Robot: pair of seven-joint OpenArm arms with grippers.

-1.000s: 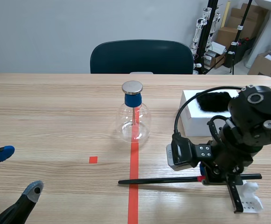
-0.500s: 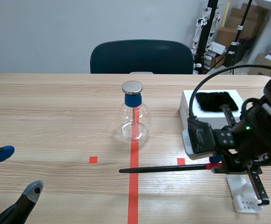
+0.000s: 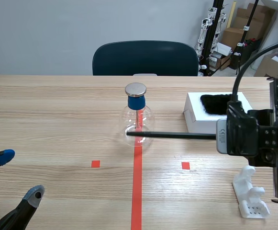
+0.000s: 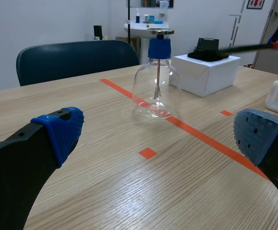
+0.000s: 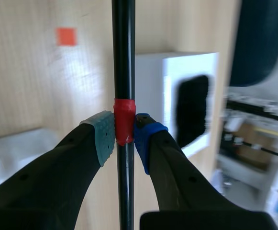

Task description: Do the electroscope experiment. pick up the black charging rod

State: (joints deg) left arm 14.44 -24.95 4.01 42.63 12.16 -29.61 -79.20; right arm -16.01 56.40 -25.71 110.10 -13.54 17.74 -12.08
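Your right end effector (image 5: pixel 124 136) was clenched on the rod (image 3: pixel 177 135), its pads pressed from either side on the red band (image 5: pixel 124 120) that circled the shaft. The rod hung clear of the tabletop (image 3: pixel 57 110), roughly level, running from that arm toward the middle. In the scene view its free tip lay across the lower part of the flask (image 3: pixel 137 122); whether it touched the glass you could not tell from these views.

The flask stood upright on the red tape line, with a blue cap (image 3: pixel 136 102) and a metal disc (image 3: pixel 136 89) on top. Beside it, toward the right arm, sat a white box (image 3: pixel 196 117) with a black cloth (image 3: pixel 217 104) lying on top. A white stand (image 3: pixel 250 196) rested on the tabletop below the right arm, with nothing on it.

Your left end effector (image 3: pixel 18 175) sat low at the near edge, released, fingers wide apart and holding nothing, well apart from the flask. A dark chair (image 3: pixel 145 57) stood behind the far edge.
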